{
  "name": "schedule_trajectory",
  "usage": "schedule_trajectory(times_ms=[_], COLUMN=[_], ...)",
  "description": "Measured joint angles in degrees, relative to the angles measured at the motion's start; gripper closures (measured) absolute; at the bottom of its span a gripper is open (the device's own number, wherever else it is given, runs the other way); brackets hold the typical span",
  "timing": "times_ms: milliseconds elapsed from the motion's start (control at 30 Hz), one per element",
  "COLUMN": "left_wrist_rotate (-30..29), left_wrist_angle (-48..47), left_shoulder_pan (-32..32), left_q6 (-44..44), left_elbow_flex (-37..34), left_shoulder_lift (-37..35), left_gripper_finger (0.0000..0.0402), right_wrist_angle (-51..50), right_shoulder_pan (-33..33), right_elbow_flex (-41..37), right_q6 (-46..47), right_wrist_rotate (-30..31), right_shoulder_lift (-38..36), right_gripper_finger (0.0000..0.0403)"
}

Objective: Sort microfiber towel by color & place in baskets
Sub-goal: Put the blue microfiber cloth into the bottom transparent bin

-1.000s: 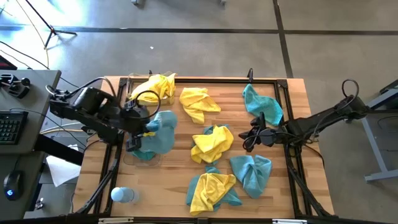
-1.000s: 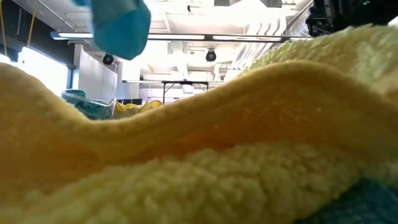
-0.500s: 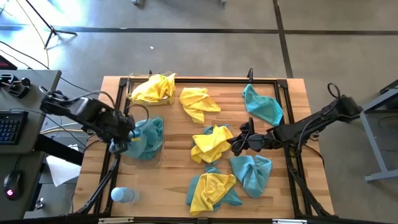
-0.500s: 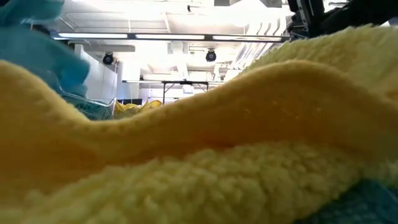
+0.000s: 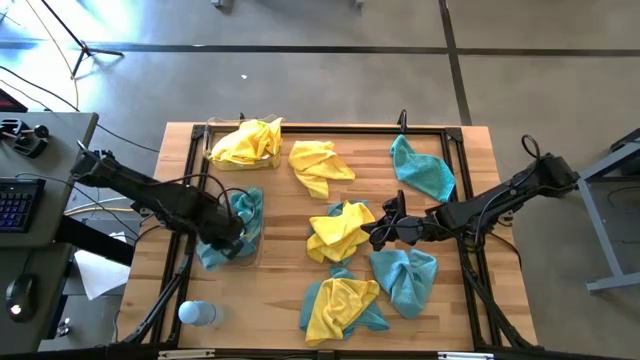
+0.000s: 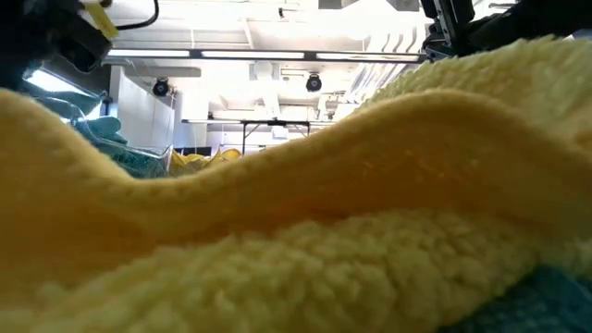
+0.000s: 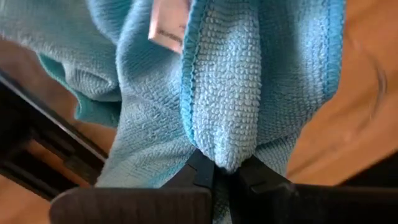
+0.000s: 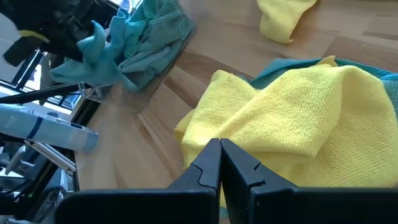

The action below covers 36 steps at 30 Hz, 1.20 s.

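Note:
My left gripper (image 5: 228, 243) points down over the clear basket (image 5: 256, 252) near the table's left edge and is shut on a teal towel (image 7: 249, 81). More teal towels (image 5: 243, 210) lie in that basket. A second basket (image 5: 210, 135) at the far left holds yellow towels (image 5: 248, 142). My right gripper (image 5: 376, 233) is shut at the right edge of a crumpled yellow towel (image 5: 340, 230) in the table's middle, with nothing between its fingers (image 8: 208, 163). My left gripper pinches a bunched fold of the teal towel (image 7: 225, 160) between its two fingers (image 7: 198, 175), coming from above and pointing down. The towel hangs below the fingers and its lower part reaches the teal pile in the basket. My right gripper stands at the yellow towel's edge (image 8: 205, 134); whether it touches it I cannot tell.
Loose on the table lie a yellow towel (image 5: 320, 165), a teal one (image 5: 422, 172), another teal one (image 5: 405, 278) and a yellow one over teal (image 5: 340, 305). A pale blue bottle (image 5: 197, 313) stands at the near left. A black frame (image 5: 455, 135) runs round the table.
My left gripper has come down with the teal towel into the teal basket, rolling its wrist; the towel has gone from hanging above the basket to resting on the pile. My right gripper has moved toward the table's left, up to the middle yellow towel, then kept still.

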Motion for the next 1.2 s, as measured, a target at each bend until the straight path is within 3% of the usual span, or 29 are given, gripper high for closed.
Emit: schedule_trajectory(times_ms=[167,333,900,1200], left_wrist_rotate=[-2.77,-4.13,1.67,6.59], left_wrist_angle=[2.45,5.97,8.57,8.50], left_shoulder_pan=[0.76,0.53,0.53,0.56], left_q6=[-15.18,-22.51,-27.98,-26.96], left_elbow_flex=[-0.38,-0.38,-0.38,-0.38], left_shoulder_lift=[1.14,3.98,19.42,18.77], left_gripper_finger=[0.0398,0.0397,0.0392,0.0328], right_wrist_angle=[-0.16,-0.35,-0.42,-0.63], right_shoulder_pan=[-0.04,-0.02,-0.04,-0.04], right_elbow_flex=[0.00,0.00,0.00,0.00], right_q6=[-1.70,-4.89,-18.20,-18.25], right_wrist_rotate=[0.04,0.02,-5.68,-7.69], right_shoulder_lift=[0.00,0.00,0.00,0.00], right_gripper_finger=[0.0402,0.0402,0.0402,0.0402])
